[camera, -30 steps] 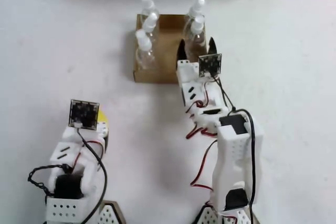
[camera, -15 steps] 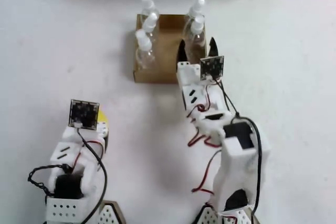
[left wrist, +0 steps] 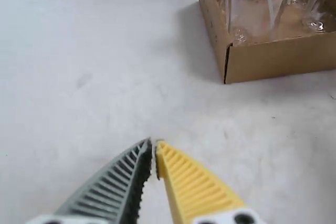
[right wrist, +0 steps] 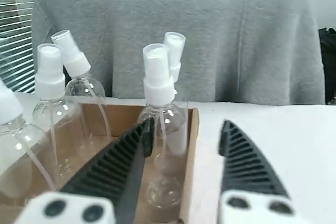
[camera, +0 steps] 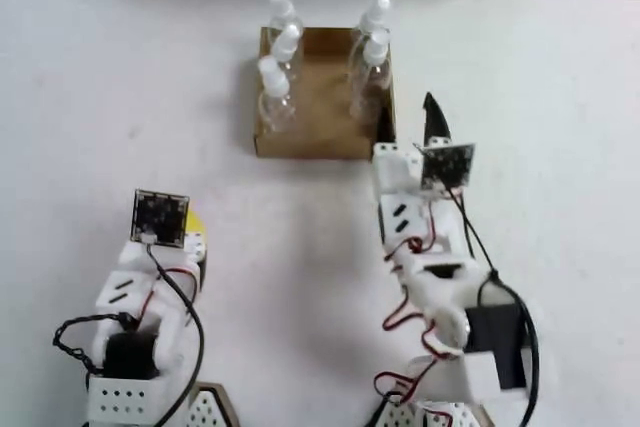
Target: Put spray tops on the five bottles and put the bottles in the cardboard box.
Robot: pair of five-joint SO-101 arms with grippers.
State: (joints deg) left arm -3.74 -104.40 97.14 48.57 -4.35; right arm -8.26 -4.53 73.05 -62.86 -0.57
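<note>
The cardboard box stands at the table's far middle with five clear bottles upright in it, each with a white spray top. Three stand along its left side and two along its right side. My right gripper is open and holds nothing, just off the box's near right corner. In the right wrist view its fingertips straddle the box's right wall, the left one in front of the near right bottle and the right one over bare table. My left gripper is shut and holds nothing, low over the bare table well short of the box.
The left arm sits folded at the near left of the table. White tabletop stretches to both sides of the box. The table's far edge runs right behind the box.
My right gripper, which stood open around the near right bottle in the box, has drawn back toward me and to the right. The bottle stays upright. The left arm has not moved.
</note>
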